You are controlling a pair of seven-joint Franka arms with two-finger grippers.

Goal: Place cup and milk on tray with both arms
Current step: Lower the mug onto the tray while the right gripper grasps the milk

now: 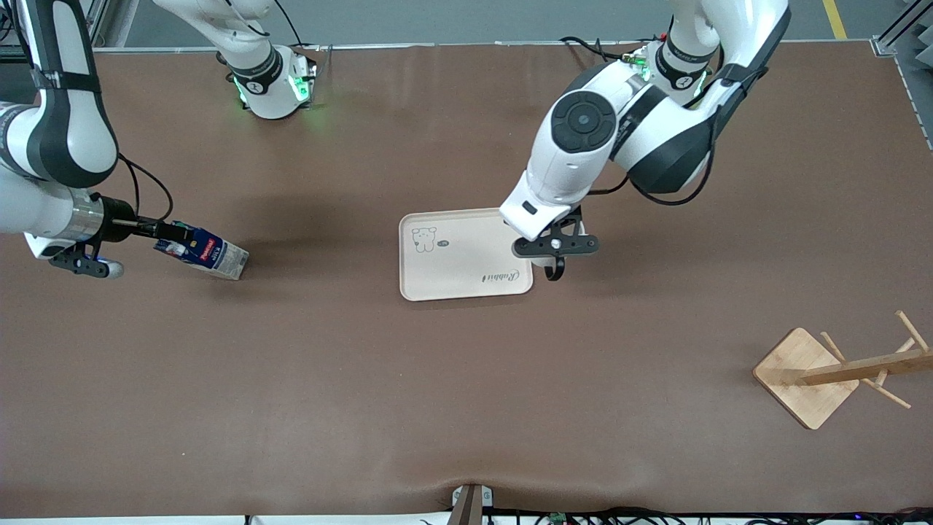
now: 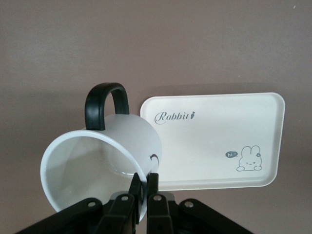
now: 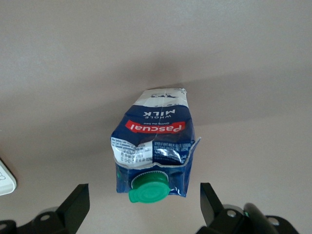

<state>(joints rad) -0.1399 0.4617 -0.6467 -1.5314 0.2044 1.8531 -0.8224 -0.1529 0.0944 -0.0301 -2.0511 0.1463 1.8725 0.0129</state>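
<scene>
The milk [image 1: 204, 252] stands upright on the table toward the right arm's end, green cap pointing at my right gripper [image 1: 172, 236]. In the right wrist view the milk [image 3: 153, 146] shows its red label, and the right gripper [image 3: 144, 207] is open, its fingers [image 3: 77, 204] apart on either side of the cap end, not touching. My left gripper [image 1: 555, 248] is shut on the cup [image 1: 555, 272] and holds it over the tray's [image 1: 452, 255] edge at the left arm's end. In the left wrist view the gripper [image 2: 145, 184] pinches the white cup's [image 2: 97, 161] rim, black handle up, beside the tray [image 2: 219, 141].
A wooden rack with a square base [image 1: 802, 375] and angled pegs stands toward the left arm's end of the table, nearer to the front camera. The brown table surface [image 1: 437, 401] stretches around the tray.
</scene>
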